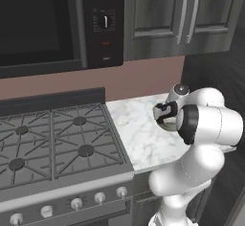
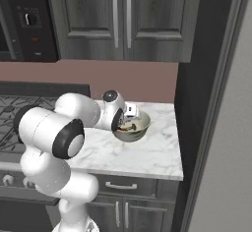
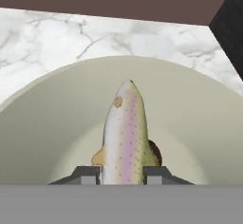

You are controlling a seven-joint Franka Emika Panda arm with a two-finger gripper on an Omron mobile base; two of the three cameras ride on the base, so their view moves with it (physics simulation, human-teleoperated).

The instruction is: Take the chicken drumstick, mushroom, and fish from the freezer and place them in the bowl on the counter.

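Holding: my gripper (image 3: 121, 175) is closed on the fish (image 3: 124, 133).
Fish axis: pointing away from me, nose forward.
Bowl (image 3: 47, 123): directly under the fish.

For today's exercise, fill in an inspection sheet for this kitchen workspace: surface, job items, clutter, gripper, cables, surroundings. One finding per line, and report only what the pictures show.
Surface: white marble counter beside a black gas stove.
Job's things: cream bowl stands on the counter; fish is held over the bowl's inside, pointing away from the hand; a small brown item lies in the bowl behind the fish, too hidden to name.
Clutter: nothing seen.
Gripper: gripper is shut on the fish, one fingertip on each side of it.
Cables: nothing seen.
Surroundings: dark wood-grain cabinets above, microwave over the stove, pink-brown back wall, grey freezer door to the right.
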